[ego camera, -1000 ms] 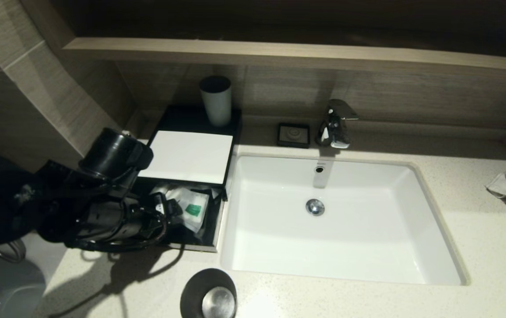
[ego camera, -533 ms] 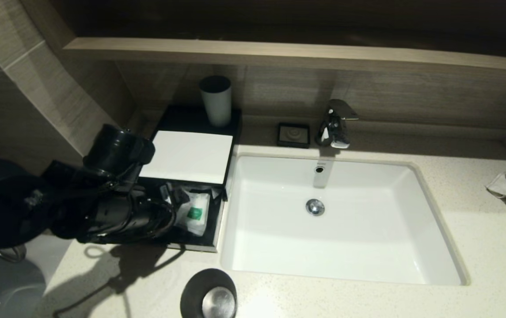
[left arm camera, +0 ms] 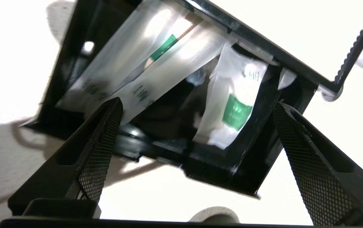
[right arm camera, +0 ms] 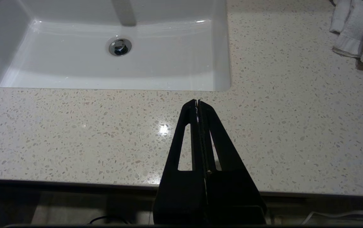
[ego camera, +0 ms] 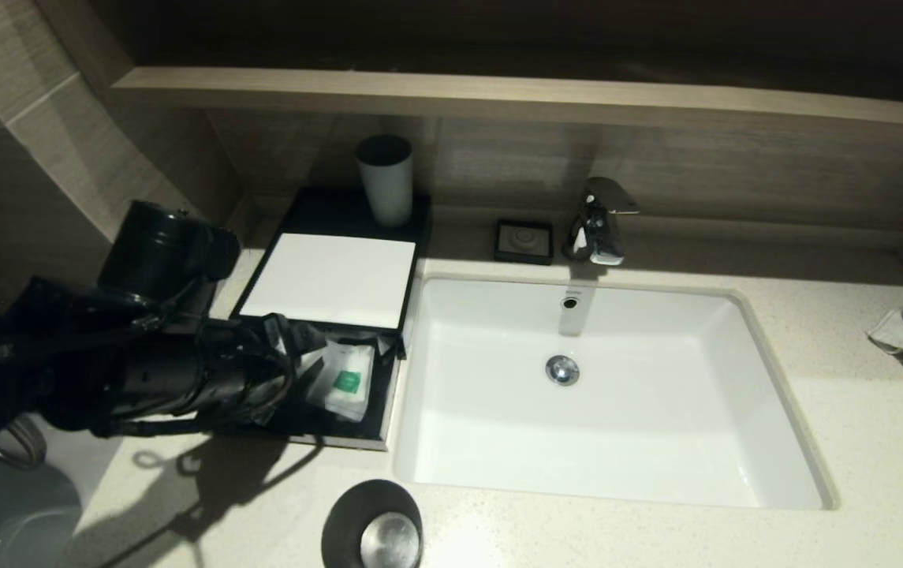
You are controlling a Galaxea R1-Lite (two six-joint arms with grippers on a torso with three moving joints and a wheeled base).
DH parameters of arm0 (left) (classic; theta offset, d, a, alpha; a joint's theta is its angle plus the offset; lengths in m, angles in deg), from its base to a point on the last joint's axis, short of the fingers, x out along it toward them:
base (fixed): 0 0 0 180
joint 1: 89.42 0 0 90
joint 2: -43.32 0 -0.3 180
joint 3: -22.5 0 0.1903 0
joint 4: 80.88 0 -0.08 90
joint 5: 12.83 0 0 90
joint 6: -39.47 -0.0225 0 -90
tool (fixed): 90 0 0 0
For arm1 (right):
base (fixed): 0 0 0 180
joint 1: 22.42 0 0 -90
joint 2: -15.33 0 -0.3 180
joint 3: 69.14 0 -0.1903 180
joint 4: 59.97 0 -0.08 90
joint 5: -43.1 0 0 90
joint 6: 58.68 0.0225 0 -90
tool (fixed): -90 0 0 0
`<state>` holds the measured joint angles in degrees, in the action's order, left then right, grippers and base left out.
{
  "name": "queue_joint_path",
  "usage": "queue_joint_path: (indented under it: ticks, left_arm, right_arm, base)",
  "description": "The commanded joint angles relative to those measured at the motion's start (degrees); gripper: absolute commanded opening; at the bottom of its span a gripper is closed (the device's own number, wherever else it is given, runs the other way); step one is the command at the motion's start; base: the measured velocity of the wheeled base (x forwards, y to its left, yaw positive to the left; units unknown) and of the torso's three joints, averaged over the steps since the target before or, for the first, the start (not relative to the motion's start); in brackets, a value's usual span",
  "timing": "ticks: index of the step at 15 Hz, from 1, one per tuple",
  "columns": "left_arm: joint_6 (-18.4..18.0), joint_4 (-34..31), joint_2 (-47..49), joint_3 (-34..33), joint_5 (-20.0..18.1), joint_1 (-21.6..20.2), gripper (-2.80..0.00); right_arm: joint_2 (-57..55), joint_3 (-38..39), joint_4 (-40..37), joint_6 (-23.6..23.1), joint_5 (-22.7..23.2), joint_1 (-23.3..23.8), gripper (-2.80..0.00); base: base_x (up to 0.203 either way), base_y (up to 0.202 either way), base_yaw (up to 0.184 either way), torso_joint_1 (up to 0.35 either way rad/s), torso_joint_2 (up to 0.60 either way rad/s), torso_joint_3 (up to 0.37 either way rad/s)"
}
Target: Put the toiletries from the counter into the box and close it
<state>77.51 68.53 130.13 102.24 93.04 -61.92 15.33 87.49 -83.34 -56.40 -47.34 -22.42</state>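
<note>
Three sachets [left arm camera: 232, 110] lying in open box drawer [ego camera: 356, 430], just ahead of wide-spread, empty L gripper [left arm camera: 197, 104]; R gripper [right arm camera: 197, 103] pressed closed, nothing held, parked over counter [right arm camera: 73, 133].

No text is being shown legibly; the print on the sachets' [left arm camera: 229, 107] green labels cannot be read.
</note>
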Motion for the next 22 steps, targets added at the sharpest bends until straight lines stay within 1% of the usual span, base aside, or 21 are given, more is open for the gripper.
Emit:
queue_joint_path:
  ticks: [1,3,4,5,6,7,8,11,12,15,17,19,21,22]
  left_arm:
    - [-2.0,-2.1,-4.1,-1.8,0.1,0.0,0.00]
    - [-4.1,-3.1,-6.2,-3.7,0.1,0.0,0.00]
    - [-6.5,-3.7,-8.1,-5.4,0.1,-0.1,0.00]
    - [-9.3,-4.7,-9.6,-6.8,0.0,-0.1,-2.80]
    - [-11.3,-5.5,-10.7,-7.9,-0.1,-0.1,-2.80]
    - [-12.5,-5.9,-11.7,-8.9,-0.4,-0.1,-2.80]
    - [-13.3,-6.0,-12.6,-9.7,-1.2,-0.1,-2.80]
    - [-13.9,-6.4,-14.4,-10.8,-3.6,-0.1,-2.80]
    - [-15.2,-6.7,-15.0,-11.6,-4.4,-0.1,-2.80]
    - [-21.1,-7.0,-16.5,-15.2,-9.1,-0.1,-2.80]
    - [-22.0,-7.0,-16.1,-15.8,-11.1,0.0,-2.80]
    - [-22.7,-7.0,-16.0,-15.4,-11.6,-0.1,-2.80]
    - [-26.1,-7.7,-15.8,-15.7,-12.0,-0.1,-2.80]
    - [-26.4,-8.1,-15.5,-15.7,-12.4,-0.1,-2.80]
  right_arm:
    - [-0.1,0.0,0.0,0.0,0.0,0.0,-2.80]
    - [-0.1,0.0,0.0,0.0,0.0,0.0,-2.80]
    - [-0.1,0.0,0.0,0.0,0.0,0.0,-2.80]
    - [-0.1,0.0,0.0,0.0,0.0,0.0,-2.80]
    - [-0.1,0.0,0.0,0.0,0.0,0.0,-2.80]
    - [-0.1,0.0,0.0,0.0,0.0,0.0,-2.80]
    - [-0.1,0.0,0.0,0.0,0.0,0.0,-2.80]
    - [-0.1,0.0,0.0,0.0,0.0,0.0,-2.80]
    - [-0.1,0.0,0.0,0.0,0.0,0.0,-2.80]
    - [0.0,0.0,0.0,0.0,0.0,0.0,-2.80]
    - [0.0,0.0,0.0,0.0,0.0,0.0,-2.80]
    - [0.0,0.0,0.0,0.0,0.0,0.0,-2.80]
    - [0.0,0.0,0.0,0.0,0.0,0.0,-2.80]
    - [0.0,0.0,0.0,0.0,0.0,0.0,-2.80]
  base:
    - [0.000,0.000,0.000,0.000,0.00,0.000]
    - [0.000,0.000,0.000,0.000,0.00,0.000]
    - [0.000,0.000,0.000,0.000,0.00,0.000]
    - [0.000,0.000,0.000,0.000,0.00,0.000]
    - [0.000,0.000,0.000,0.000,0.00,0.000]
    - [0.000,0.000,0.000,0.000,0.00,0.000]
    - [0.000,0.000,0.000,0.000,0.00,0.000]
    - [0.000,0.000,0.000,0.000,0.00,0.000]
    - [0.000,0.000,0.000,0.000,0.00,0.000]
    - [0.000,0.000,0.000,0.000,0.00,0.000]
    - [0.000,0.000,0.000,0.000,0.00,0.000]
    - [0.000,0.000,0.000,0.000,0.00,0.000]
    - [0.000,0.000,0.000,0.000,0.00,0.000]
    - [0.000,0.000,0.000,0.000,0.00,0.000]
